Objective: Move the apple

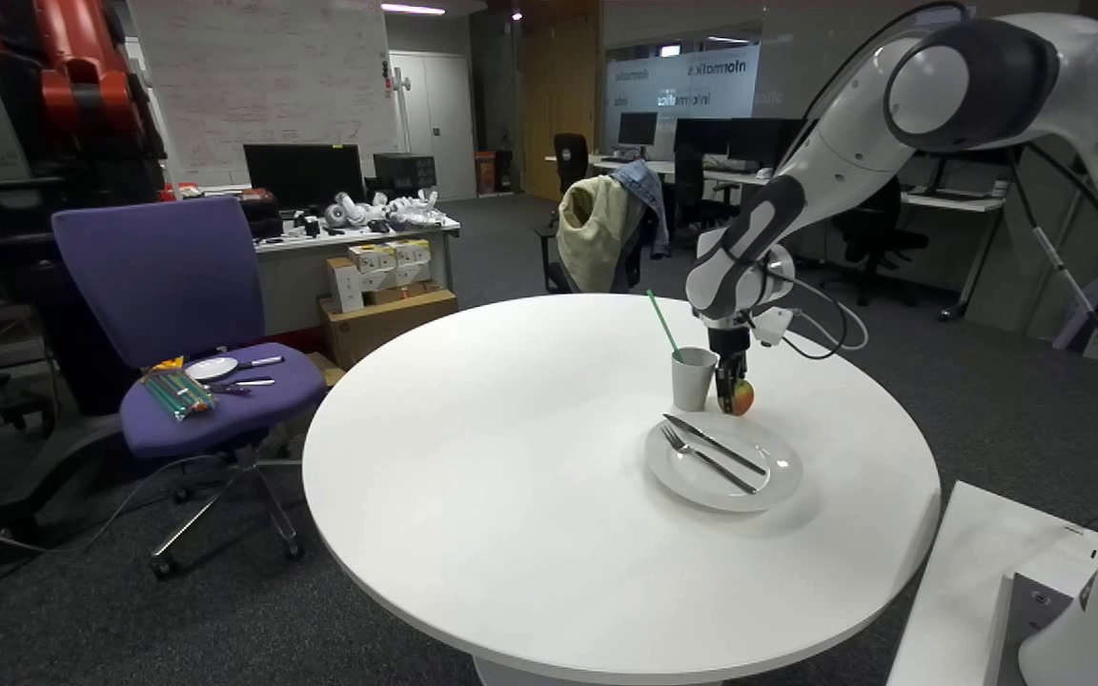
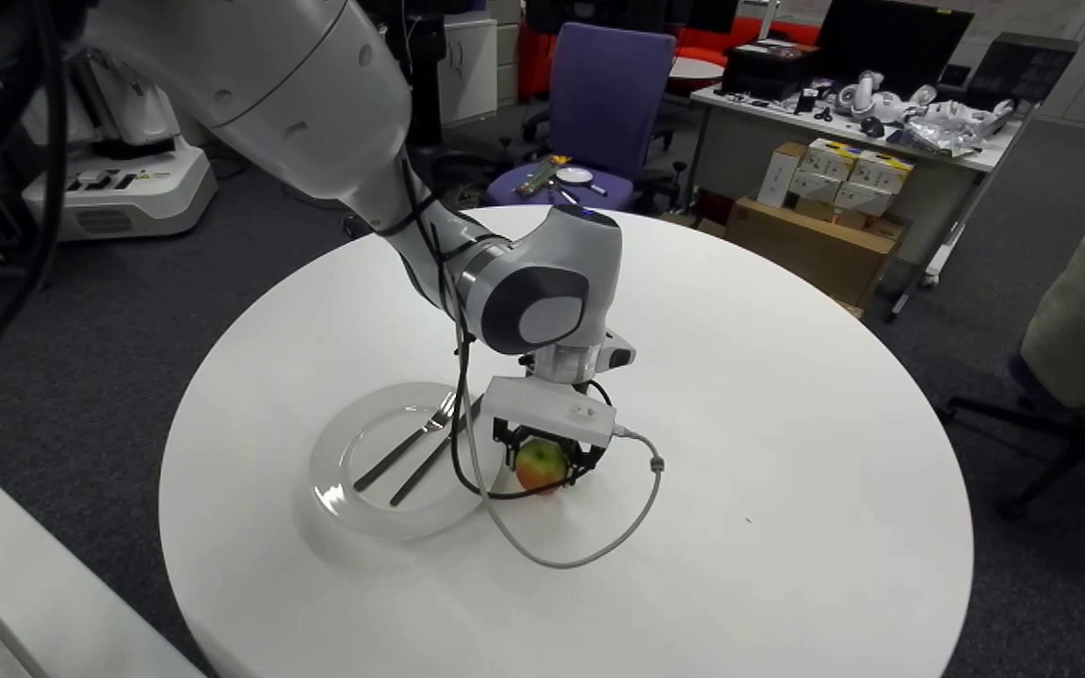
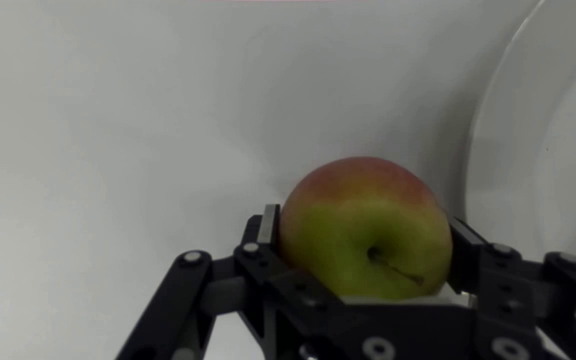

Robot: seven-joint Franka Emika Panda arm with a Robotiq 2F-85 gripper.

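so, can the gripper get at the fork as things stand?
Probably not: the gripper appears closed on the apple, so it would have to let go first. The fork itself lies uncovered on the plate.

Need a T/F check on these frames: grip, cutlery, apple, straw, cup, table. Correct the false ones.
1. The gripper is closed on the apple. True.
2. A fork and a knife lie on the white plate. True.
3. The apple sits on the plate. False: it is outside the plate's rim.
4. A green straw leans out of the white cup. True.
5. The cup is tipped over. False: it stands upright on the table.
6. The table is square. False: it is round.
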